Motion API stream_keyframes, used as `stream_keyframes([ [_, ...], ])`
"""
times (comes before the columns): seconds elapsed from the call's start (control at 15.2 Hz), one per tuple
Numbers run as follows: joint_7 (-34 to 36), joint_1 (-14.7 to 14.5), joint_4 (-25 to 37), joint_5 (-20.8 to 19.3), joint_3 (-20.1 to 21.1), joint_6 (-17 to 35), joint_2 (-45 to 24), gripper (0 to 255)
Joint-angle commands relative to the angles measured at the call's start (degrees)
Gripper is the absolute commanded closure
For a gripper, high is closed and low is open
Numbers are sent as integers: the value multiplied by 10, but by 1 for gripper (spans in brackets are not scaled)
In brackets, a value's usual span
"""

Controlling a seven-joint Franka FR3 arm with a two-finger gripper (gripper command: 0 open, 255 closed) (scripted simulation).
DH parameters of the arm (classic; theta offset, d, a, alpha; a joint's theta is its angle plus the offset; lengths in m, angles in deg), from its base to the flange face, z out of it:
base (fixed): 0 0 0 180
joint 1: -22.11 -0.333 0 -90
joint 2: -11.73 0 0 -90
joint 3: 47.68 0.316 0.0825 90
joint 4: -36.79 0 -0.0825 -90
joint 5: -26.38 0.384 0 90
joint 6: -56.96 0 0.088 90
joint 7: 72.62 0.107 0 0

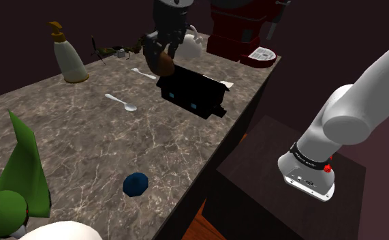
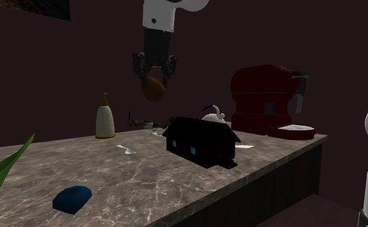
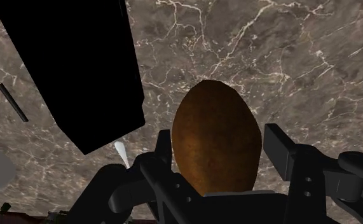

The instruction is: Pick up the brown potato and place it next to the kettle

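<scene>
Firstly, a marble-patterned counter (image 1: pixel 84 143) (image 2: pixel 176 177) (image 3: pixel 269 57) is listed, by which most of what's below is carried.

- White arm (image 1: pixel 353 109): mounted on a dark stand (image 1: pixel 281 177) beside the counter's long edge.
- Red machine (image 1: pixel 237 31) (image 2: pixel 263 100): set at the counter's far corner, on the shoulder view's right.
- Black toy house (image 1: pixel 189 94) (image 2: pixel 202 140) (image 3: pixel 72 63): placed close to the edge that faces the stand, short of the red machine.
- Green leafy item (image 1: pixel 22 170) (image 2: pixel 2 167): seen at the near corner, on the shoulder view's left.
- Soap bottle (image 1: pixel 70 58) (image 2: pixel 105 119): stood upright at the far edge, towards the shoulder view's left corner.
- White kettle (image 1: pixel 189 42) (image 2: pixel 213 117): found behind the house, between it and the far edge, just beside the red machine.
- Black gripper (image 1: pixel 160 58) (image 2: pixel 154 80) (image 3: pixel 218 153): hung pointing downward above the far part of the counter. Its fingers are pinched on the potato from both sides.
- Brown potato (image 1: pixel 164 63) (image 2: pixel 154 89) (image 3: pixel 217 137): held in the air, well off the counter. In the wrist view, bare marble is seen beneath it and the house roof just beside it.
- Blue lump (image 1: pixel 136 183) (image 2: pixel 73 198): laid near the stand-side edge, towards the near end.
- Pale spoon (image 1: pixel 122 102) (image 2: pixel 128 150): laid flat mid-counter, between the soap bottle and the house.
</scene>
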Motion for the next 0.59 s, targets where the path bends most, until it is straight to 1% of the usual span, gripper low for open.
stream_keyframes([
  [0.0,-30,9,-9,9,-18,5,9,255],
  [0.53,-150,46,-30,30,-94,29,18,255],
])
